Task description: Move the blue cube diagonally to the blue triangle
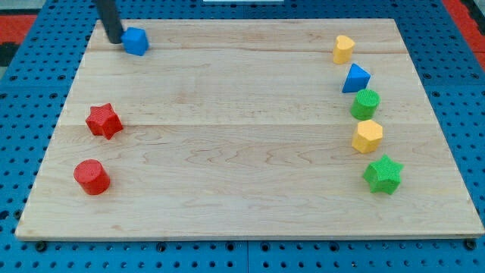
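my tip (114, 38) touching blue cube (136, 41) | board (242, 189) top-left corner

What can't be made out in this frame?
- Rod above my tip: cut off by the view's top edge.
- Contact between tip and blue cube: they sit side by side, tip on the view's left; touching or a hair apart, cannot tell.
- Far sides of blue triangle and green cylinder: hidden by the blocks themselves.
- Board underside: hidden.
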Robot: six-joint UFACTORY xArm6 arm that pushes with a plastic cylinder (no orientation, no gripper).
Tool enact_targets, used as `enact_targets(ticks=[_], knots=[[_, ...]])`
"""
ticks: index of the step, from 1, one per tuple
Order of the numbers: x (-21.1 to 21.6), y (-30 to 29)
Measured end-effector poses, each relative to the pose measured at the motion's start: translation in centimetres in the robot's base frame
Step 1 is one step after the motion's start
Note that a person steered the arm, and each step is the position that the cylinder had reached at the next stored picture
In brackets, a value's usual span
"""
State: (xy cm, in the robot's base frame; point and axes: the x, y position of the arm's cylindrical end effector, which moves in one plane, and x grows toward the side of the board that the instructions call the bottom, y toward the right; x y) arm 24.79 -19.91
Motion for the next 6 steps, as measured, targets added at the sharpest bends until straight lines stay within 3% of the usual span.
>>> enact_targets(ticks=[2, 3, 6], knots=[[4.2, 16.4], [2.0, 20.4], [-0.9, 22.4]])
